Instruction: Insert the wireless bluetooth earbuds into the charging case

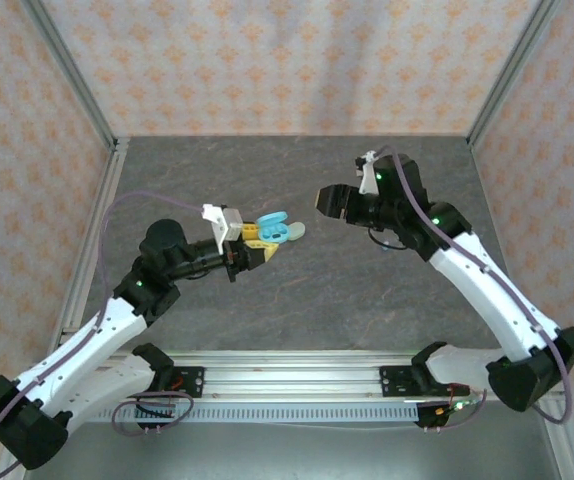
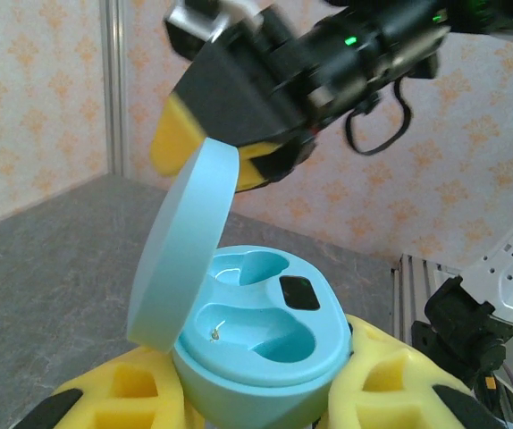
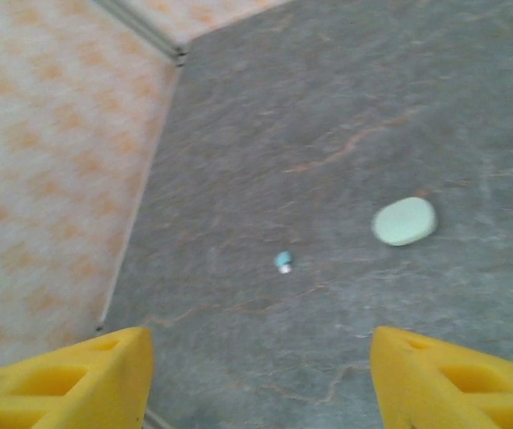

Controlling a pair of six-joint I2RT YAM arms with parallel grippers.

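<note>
My left gripper (image 1: 250, 252) is shut on the light blue charging case (image 2: 265, 340), holding it up off the table between its yellow fingers (image 2: 391, 375). The case's lid (image 2: 180, 250) stands open, and both wells inside are empty. My right gripper (image 3: 261, 375) is open with nothing between its fingers; it hovers just beyond the case, to the right of it (image 1: 329, 201). One tiny teal earbud (image 3: 282, 261) lies on the grey table below the right gripper.
A pale mint oval case (image 3: 405, 221), closed, lies on the table left of the earbud, and it also peeks out beside the held case (image 1: 298, 231). Patterned walls enclose the table on three sides. A metal rail (image 1: 287, 375) runs along the near edge.
</note>
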